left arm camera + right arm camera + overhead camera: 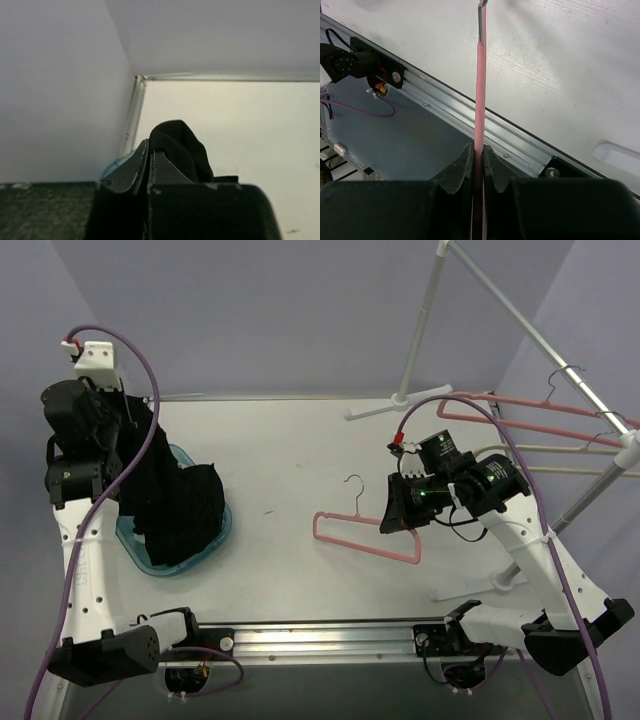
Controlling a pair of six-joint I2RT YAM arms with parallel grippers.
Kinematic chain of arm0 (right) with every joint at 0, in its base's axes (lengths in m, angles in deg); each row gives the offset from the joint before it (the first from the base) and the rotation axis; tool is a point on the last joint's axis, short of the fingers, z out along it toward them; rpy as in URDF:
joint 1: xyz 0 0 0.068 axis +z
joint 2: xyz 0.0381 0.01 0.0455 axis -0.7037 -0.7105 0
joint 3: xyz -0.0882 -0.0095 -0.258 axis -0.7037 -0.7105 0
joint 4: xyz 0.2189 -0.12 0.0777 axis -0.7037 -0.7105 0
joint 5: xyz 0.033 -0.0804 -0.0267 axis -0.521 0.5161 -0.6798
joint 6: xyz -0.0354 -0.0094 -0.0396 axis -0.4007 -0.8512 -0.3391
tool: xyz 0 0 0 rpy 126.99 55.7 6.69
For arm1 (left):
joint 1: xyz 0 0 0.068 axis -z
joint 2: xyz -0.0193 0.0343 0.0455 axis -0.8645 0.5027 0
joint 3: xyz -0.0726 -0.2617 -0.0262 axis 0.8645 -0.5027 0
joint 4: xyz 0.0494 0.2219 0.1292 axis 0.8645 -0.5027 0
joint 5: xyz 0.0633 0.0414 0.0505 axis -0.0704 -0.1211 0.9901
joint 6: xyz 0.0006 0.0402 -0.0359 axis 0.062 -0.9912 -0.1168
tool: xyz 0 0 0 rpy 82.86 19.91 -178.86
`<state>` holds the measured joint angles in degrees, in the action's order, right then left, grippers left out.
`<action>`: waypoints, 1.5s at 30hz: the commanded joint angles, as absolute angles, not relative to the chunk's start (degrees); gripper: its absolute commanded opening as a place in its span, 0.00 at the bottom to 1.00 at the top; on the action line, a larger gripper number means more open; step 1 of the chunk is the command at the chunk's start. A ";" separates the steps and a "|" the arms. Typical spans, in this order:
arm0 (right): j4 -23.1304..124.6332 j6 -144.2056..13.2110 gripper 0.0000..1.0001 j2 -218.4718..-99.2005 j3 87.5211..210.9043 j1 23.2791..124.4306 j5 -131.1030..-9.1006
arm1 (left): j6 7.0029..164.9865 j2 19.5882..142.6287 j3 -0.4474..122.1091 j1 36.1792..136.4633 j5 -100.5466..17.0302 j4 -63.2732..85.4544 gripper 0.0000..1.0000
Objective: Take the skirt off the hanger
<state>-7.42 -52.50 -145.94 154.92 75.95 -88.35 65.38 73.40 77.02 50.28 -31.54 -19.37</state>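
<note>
L pincer (pixel 149 152) clenched on skirt (pixel 185 510), R pincer (pixel 476 152) grips bare hanger (pixel 365 545); risk: skirt spills outside bin (pixel 224 528) on release.

The white bench (pixel 300 450) carries a teal tub (pixel 138 546) near its left edge, the black skirt (pixel 185 510) draped into it, and a clothes rack's white feet (pixel 385 406) on its right side

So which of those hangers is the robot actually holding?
The pink hanger at mid-table, clamped in the right gripper; the others hang on the rack.
</note>
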 commanded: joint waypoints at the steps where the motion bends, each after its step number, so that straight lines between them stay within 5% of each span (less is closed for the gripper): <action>1: -9.30 -53.68 0.00 -146.22 157.16 76.72 -87.07 | 72.82 73.98 73.40 49.89 -39.11 -13.34 0.02; 7: -8.69 -53.77 0.00 -146.57 157.25 77.25 -86.63 | 83.19 72.08 59.70 49.89 -42.20 -8.43 0.02; 13: -8.16 -53.59 0.00 -146.57 157.95 77.07 -86.19 | 100.93 60.74 42.13 49.89 -29.12 -9.72 0.02; 17: -7.63 -53.42 0.00 -146.75 159.00 76.90 -85.32 | 110.17 60.01 38.59 49.19 -22.25 -16.14 0.02; 27: -5.44 -52.37 0.00 -146.93 161.99 75.40 -84.08 | 122.75 71.18 37.36 45.06 -28.57 -22.56 0.04; 31: -4.38 -51.57 0.00 -147.54 163.31 75.05 -84.35 | 123.81 68.82 37.44 45.06 -25.95 -24.14 0.22; 39: -4.03 -51.66 0.00 -148.07 167.01 75.05 -83.20 | 120.65 67.75 47.44 45.06 -20.84 -28.01 0.38; 42: -4.02 -51.48 0.00 -148.15 167.53 75.05 -83.38 | 118.45 68.45 55.09 45.06 -20.75 -29.51 0.63; 45: -3.76 -51.04 0.00 -148.33 167.88 75.14 -83.73 | 119.58 68.11 60.90 45.14 -21.80 -32.32 0.74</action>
